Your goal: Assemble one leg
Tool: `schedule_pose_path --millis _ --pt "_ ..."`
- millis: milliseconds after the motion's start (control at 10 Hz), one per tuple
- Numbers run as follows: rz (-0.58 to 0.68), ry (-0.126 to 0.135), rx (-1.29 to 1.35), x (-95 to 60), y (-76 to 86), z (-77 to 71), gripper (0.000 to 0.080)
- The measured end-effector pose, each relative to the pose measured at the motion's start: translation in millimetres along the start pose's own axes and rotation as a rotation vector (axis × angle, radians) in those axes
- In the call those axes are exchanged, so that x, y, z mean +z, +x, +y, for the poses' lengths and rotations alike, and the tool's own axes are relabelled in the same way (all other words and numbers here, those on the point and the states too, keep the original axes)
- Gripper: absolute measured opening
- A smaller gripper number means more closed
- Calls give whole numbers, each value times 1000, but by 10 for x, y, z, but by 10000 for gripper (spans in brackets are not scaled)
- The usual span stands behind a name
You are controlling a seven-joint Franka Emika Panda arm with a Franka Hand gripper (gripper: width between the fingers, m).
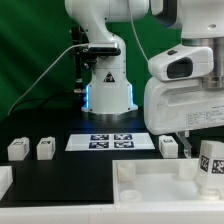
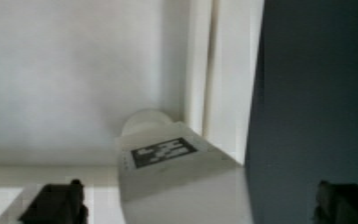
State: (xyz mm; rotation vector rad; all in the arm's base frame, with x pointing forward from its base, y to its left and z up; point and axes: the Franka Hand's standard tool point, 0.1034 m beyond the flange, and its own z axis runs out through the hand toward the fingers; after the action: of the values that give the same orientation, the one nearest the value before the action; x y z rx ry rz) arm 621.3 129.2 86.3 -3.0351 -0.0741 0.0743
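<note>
End effector (image 2: 197, 203) wide open, holding nothing; tagged white plastic leg (image 2: 172, 158) between its fingers (image 2: 51, 203), clear both sides, by smooth white panel's (image 1: 150, 180) edge.

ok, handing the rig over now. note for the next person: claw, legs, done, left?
Claw: open, fingertips wide either side of the tilted leg, not gripping it.
Tilted leg stands on the white panel, near its corner at the exterior view's right; seated or not, cannot tell.
Spare legs loose on the table: two at the exterior view's left of the marker board, one at its right.
Done: no leg confirmed attached.
Left: probably close on the tilted leg and fix it in the panel.
</note>
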Motion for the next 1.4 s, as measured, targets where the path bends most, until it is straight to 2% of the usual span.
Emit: schedule_pose_path --millis 300,400,500,600,700,1200,1400 --pt "24 1 -3 51 13 23 649" --pt "23 1 -3 52 12 22 552" --pt "23 1 -3 53 12 22 416" --pt "24 -5 -2 52 15 57 416" --pt "24 -5 1 51 17 72 306" --pt "24 -2 78 51 18 81 302" --pt "22 10 392 66 27 70 301"
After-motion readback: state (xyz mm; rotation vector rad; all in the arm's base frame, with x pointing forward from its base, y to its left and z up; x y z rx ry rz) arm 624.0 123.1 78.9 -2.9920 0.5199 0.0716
